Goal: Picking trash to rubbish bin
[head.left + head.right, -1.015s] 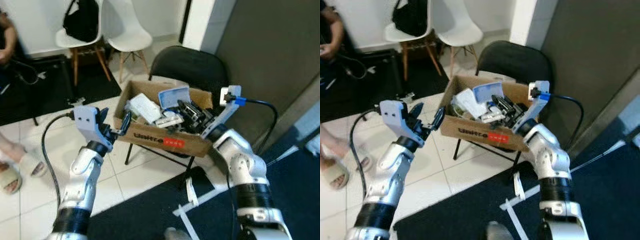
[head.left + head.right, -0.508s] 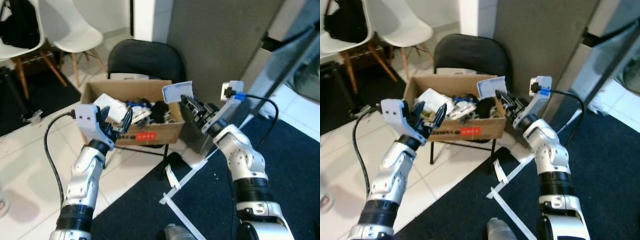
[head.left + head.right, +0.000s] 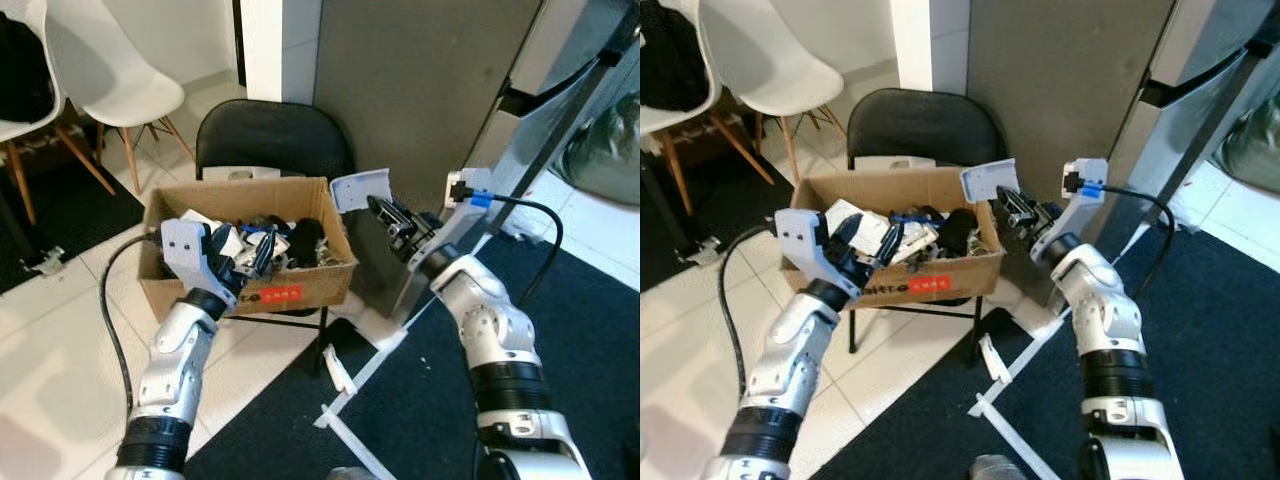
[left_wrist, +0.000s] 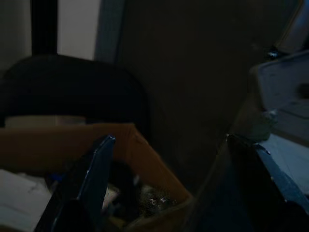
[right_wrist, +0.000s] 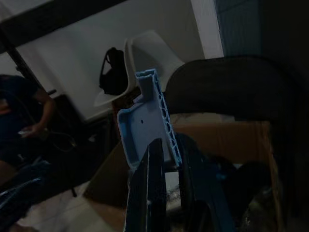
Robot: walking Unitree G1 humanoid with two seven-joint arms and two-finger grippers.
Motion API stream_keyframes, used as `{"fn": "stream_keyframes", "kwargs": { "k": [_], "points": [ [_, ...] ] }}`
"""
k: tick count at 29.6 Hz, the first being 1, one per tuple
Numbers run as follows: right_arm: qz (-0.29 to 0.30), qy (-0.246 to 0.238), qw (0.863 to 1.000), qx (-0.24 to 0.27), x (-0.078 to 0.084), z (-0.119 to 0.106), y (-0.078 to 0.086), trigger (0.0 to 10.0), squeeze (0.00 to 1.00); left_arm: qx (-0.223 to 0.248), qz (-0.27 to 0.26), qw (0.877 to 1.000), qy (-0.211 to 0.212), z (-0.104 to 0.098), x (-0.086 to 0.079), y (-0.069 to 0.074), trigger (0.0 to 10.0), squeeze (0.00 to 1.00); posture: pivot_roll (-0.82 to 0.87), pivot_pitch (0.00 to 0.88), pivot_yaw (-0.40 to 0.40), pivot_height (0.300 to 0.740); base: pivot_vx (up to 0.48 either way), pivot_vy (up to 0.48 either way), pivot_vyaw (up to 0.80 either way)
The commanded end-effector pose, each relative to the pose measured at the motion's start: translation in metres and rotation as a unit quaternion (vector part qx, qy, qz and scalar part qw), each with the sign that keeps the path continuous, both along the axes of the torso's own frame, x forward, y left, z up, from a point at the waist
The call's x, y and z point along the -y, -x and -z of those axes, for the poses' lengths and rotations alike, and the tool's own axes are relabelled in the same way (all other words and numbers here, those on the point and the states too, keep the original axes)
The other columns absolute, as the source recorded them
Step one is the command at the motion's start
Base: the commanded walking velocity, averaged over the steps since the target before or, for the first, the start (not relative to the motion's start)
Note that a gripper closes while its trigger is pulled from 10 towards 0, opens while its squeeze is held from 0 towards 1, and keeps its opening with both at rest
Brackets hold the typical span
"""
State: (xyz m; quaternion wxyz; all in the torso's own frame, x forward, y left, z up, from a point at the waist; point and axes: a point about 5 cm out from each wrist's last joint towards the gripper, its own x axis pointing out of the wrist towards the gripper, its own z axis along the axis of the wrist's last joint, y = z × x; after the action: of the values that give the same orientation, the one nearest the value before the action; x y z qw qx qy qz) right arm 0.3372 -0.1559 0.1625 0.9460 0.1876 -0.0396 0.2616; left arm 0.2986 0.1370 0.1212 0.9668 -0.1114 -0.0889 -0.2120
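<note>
One right tool (image 5: 164,159) pinches blue plastic (image 5: 145,121); person (image 5: 24,116) behind.

Two silver arms with rounded jointed segments and black bands at the forearms. Each wrist carries a pale grey block; the right one has a blue plug. A black cable (image 3: 112,320) loops from each. Pincers have black fingers.

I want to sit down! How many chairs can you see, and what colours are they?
White chairs: 2
Black chairs: 1
Total: 3
</note>
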Motion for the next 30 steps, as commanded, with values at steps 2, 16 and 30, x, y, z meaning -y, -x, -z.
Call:
{"fn": "stream_keyframes", "kwargs": {
  "k": [2,16,30],
  "points": [
    [-0.008,-0.002,1.000,0.003,-0.0068,-0.0004,-0.0006,10.0,0.00,-0.004,-0.008,1.000,0.000,0.0015,-0.0043,0.0021,10.0,0.00,-0.05,0.000,-0.027,0.740,0.480,0.000,0.00],
    [-0.008,0.003,1.000,0.004,-0.0067,-0.0006,-0.0008,10.0,0.00,-0.003,-0.007,1.000,0.000,0.0000,-0.0038,0.0020,10.0,0.00,-0.05,0.000,-0.027,0.740,0.480,0.000,0.00],
    [-0.012,0.080,0.997,0.016,-0.0055,0.0058,0.0004,10.0,0.00,-0.011,-0.006,1.000,0.008,-0.0002,-0.0039,0.0015,10.0,0.00,-0.05,0.000,-0.025,0.740,0.024,0.000,0.00]
  ]
}}
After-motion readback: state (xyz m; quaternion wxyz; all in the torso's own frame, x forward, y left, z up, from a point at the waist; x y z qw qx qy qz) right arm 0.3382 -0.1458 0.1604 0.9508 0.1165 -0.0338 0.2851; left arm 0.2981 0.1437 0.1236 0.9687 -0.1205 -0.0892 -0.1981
